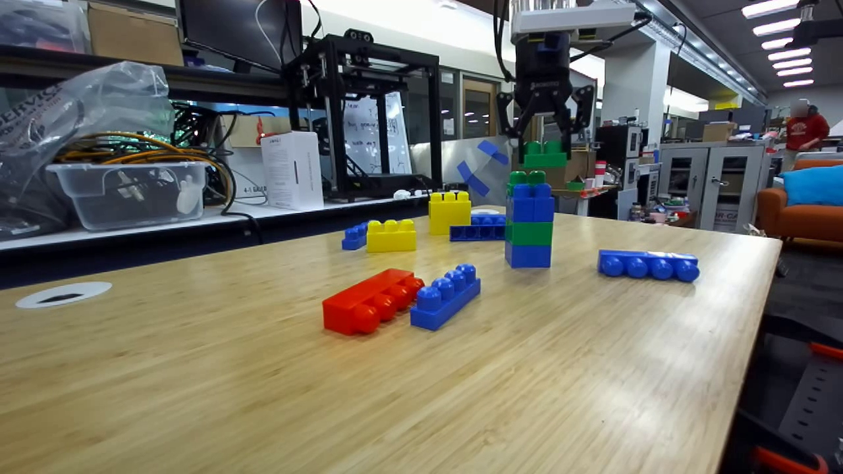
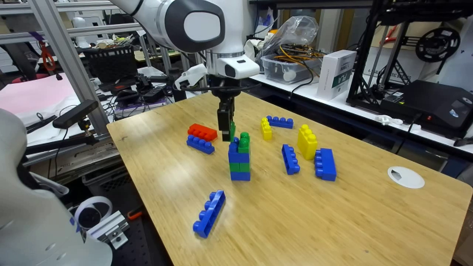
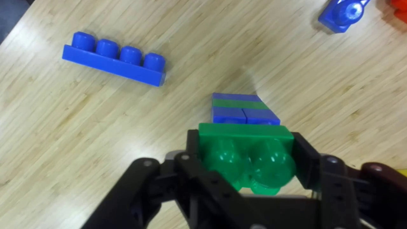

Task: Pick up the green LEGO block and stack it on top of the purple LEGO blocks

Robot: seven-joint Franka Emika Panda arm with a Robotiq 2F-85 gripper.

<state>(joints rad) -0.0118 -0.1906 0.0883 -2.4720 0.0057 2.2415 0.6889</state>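
My gripper (image 1: 546,154) is shut on the green LEGO block (image 3: 246,131), with a finger pressed to each end and the studs facing up. The purple LEGO blocks (image 1: 529,209) stand as an upright tower with a green layer between. On its top, purple studs and a green studded piece (image 2: 244,144) sit side by side. In an exterior view, a small gap shows between the held block and the tower's studs, the block a little to one side. In the wrist view the held block hides the tower's top.
On the wooden table lie a red brick (image 1: 365,299) beside a long blue brick (image 1: 446,297), another blue brick (image 2: 209,214) nearer the robot base, and yellow bricks (image 2: 306,142) with more blue bricks (image 2: 325,164) across from them. A shelf (image 1: 293,217) with a printer borders the table.
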